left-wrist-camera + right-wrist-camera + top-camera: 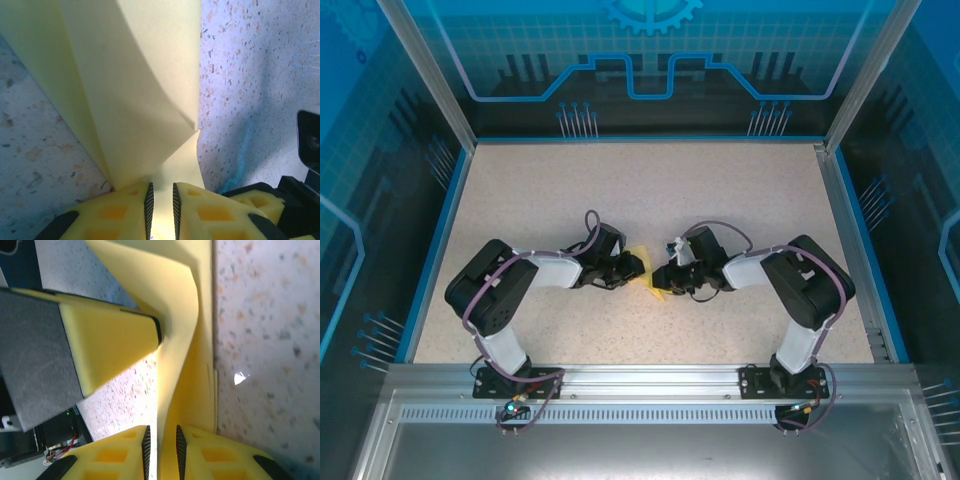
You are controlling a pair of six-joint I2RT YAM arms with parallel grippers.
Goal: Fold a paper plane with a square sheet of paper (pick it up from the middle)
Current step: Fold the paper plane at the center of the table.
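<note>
The square sheet of paper [653, 291] is pale yellow, partly folded, and lies at the table's middle between the two gripper heads. My left gripper [638, 268] reaches it from the left. In the left wrist view the paper [140, 100] rises in creased flaps and runs into the narrow gap of the left gripper [162, 192], whose pads stand apart. My right gripper [658, 278] comes from the right. In its wrist view a standing edge of the paper [190, 380] passes between the slightly parted pads of the right gripper [161, 435], and the left gripper's finger [110, 340] touches the fold.
The speckled table [620, 190] has a blue rim and transparent walls on three sides. An aluminium rail [640, 375] with both arm bases runs along the near edge. Both arms bend inward, elbows toward the outer sides.
</note>
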